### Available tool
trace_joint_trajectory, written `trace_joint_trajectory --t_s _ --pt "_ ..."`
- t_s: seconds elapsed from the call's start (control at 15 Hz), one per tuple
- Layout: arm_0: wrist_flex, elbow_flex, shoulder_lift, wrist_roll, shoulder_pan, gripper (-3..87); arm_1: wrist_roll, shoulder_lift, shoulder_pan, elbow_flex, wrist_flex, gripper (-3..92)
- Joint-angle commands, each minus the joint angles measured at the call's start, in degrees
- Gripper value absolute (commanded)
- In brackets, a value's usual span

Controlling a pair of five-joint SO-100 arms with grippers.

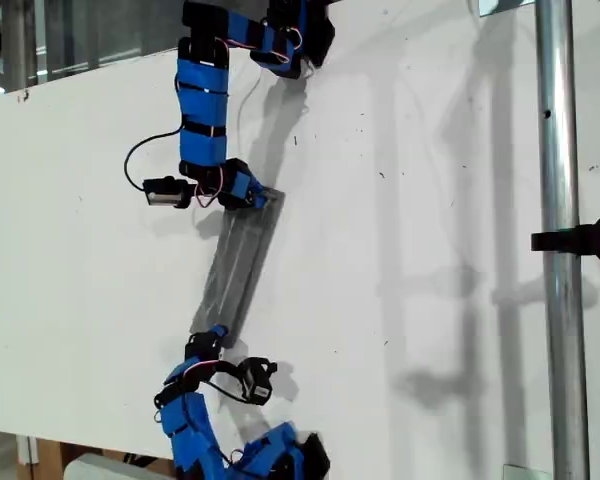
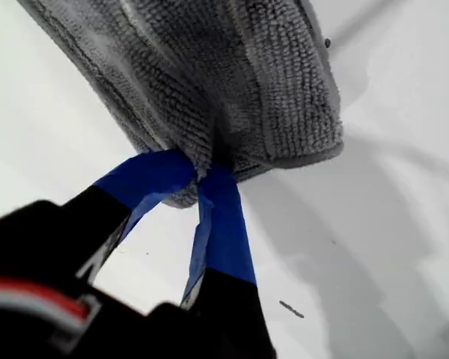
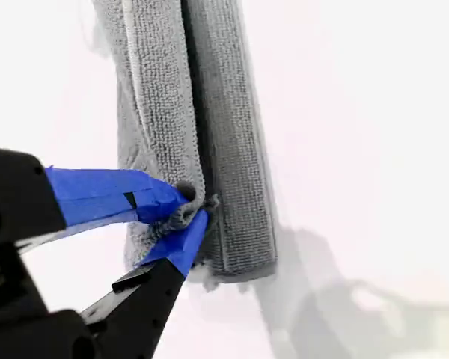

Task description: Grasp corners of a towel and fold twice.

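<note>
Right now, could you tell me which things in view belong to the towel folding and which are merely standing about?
Part of the job:
- the towel, held in a narrow strip above the table
- my first gripper, jaws shut on one end of it
- my second gripper, jaws shut on an end too

Just there:
- the white table
- the metal pole at the exterior view's right

bare white desk [image 1: 410, 260] open all round both grippers, the towel [image 1: 237, 262] stretched as a narrow strip between my first gripper [image 2: 200, 178] and my second gripper [image 3: 197, 205], blocking the straight line between them, metal pole [image 1: 560, 250] standing well off beyond
</note>
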Motion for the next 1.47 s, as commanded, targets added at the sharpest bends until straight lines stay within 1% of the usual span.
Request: trace_joint_trajectory --t_s 0.0,0.07,0.13,0.2,0.27,0.4,0.47,0.53,0.6,0.67,0.8,0.87,0.93,1.0,1.07,1.2,1.4 --pt "3.3 -2.7 -3.0 -3.1 -4.0 2.9 0.1 -0.6 1.8 -0.5 0.3 -0.3" --pt "4.5 -3.5 -4.7 -4.1 -4.6 12.0 0.4 -1.2 2.6 -0.8 1.1 4.2" --pt "7.3 -5.3 -5.0 -2.1 -4.7 22.4 1.5 -1.1 3.1 -1.8 4.3 19.6" --pt "11.1 -6.5 -1.9 -0.1 -4.3 26.7 2.1 0.7 3.2 -3.3 8.9 24.8" --pt "14.9 -6.5 4.1 0.5 -4.2 30.4 2.6 5.6 2.9 -3.1 12.3 28.6" --pt "22.7 -5.9 20.0 1.2 -4.6 31.7 4.7 16.3 2.5 -1.8 19.4 33.1" --pt "25.8 -5.1 26.1 0.7 -4.6 31.9 6.3 22.0 1.9 1.8 19.0 33.6" --pt "26.9 -2.4 32.6 -0.5 -3.0 31.7 8.8 28.1 1.1 6.9 16.5 34.3" --pt "26.3 2.6 41.1 -3.5 0.3 31.8 11.6 34.3 0.4 13.3 12.9 34.6" --pt "24.7 9.0 49.8 -6.9 4.0 31.1 14.0 38.8 0.5 20.3 8.4 34.3" --pt "22.2 20.6 64.3 -13.9 12.3 30.1 18.4 40.6 -0.1 30.1 -1.1 34.3" --pt "21.7 25.2 70.8 -17.0 15.7 29.8 19.7 37.6 -0.4 31.3 -5.3 34.6" --pt "22.0 28.6 76.3 -18.5 18.5 28.8 20.3 32.8 -0.3 30.9 -8.7 35.2" --pt "23.2 30.8 80.9 -20.0 20.6 28.5 20.4 28.1 -0.1 30.1 -12.9 35.4" --pt "24.2 32.3 84.4 -21.0 22.2 28.0 20.9 22.8 0.0 28.4 -16.1 35.4" --pt "23.8 34.5 90.2 -21.5 25.1 26.5 20.9 12.0 0.4 23.3 -22.3 35.6" --pt "24.4 38.2 100.1 -22.2 27.0 24.1 22.1 8.3 0.9 20.9 -26.5 35.4"
